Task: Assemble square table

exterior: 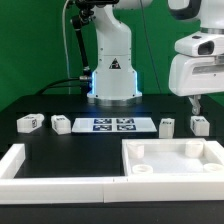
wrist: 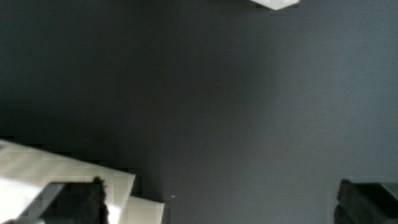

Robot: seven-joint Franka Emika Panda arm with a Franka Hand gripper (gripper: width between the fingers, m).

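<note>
The white square tabletop (exterior: 170, 160) lies at the front of the exterior view's right, rim up. Four small white tagged legs lie in a row behind it: two on the left (exterior: 29, 122) (exterior: 61, 125) and two on the right (exterior: 167, 126) (exterior: 199, 125). My gripper (exterior: 197, 104) hangs above the rightmost leg, clear of it. In the wrist view the gripper (wrist: 222, 205) is open, with only dark table between its dark fingertips (wrist: 75, 200). A white corner (wrist: 63, 170) shows beside one fingertip; I cannot tell which part it is.
The marker board (exterior: 110, 124) lies flat in front of the robot base (exterior: 112, 75). Low white wall bars run along the front (exterior: 60, 188) and the left (exterior: 15, 158). Another white piece (wrist: 272, 3) shows at the wrist view's edge.
</note>
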